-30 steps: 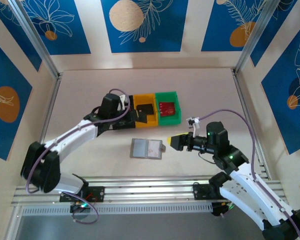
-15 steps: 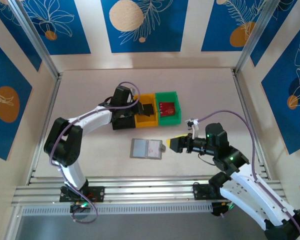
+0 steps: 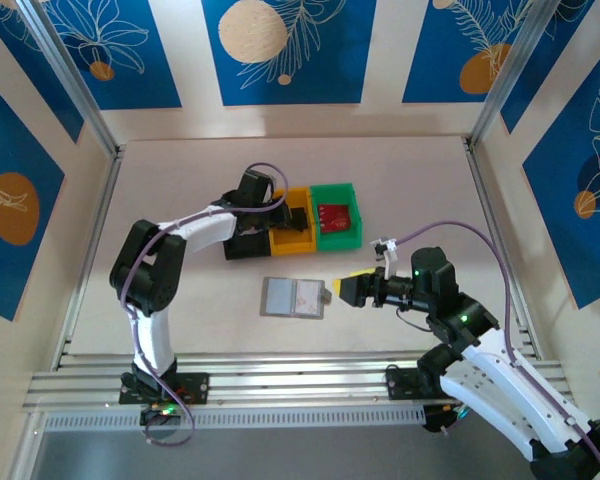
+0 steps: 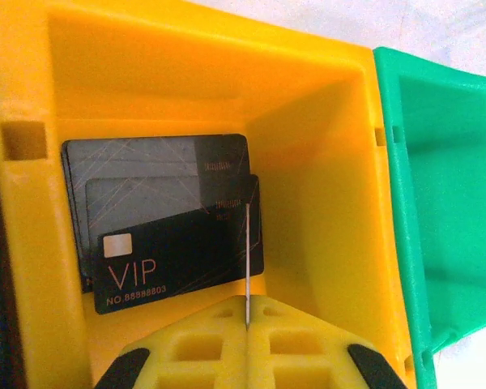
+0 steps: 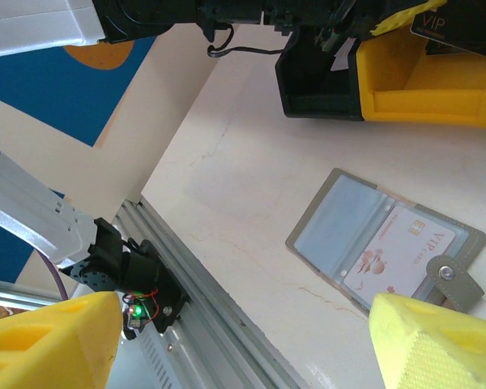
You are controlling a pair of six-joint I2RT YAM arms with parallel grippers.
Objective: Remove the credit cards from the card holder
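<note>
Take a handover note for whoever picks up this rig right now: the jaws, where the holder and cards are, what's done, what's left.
Left gripper: jaws shut on a black card, held edge-on at the yellow bin, above the black VIP cards lying inside.
Right gripper: jaws open, empty, beside the card holder.
Card holder: open flat on the table. One pocket looks empty; a white card sits in the other.
Done: black cards in the yellow bin, a red card in the green bin.
Left: drop the held card, then pull the white card.
</note>
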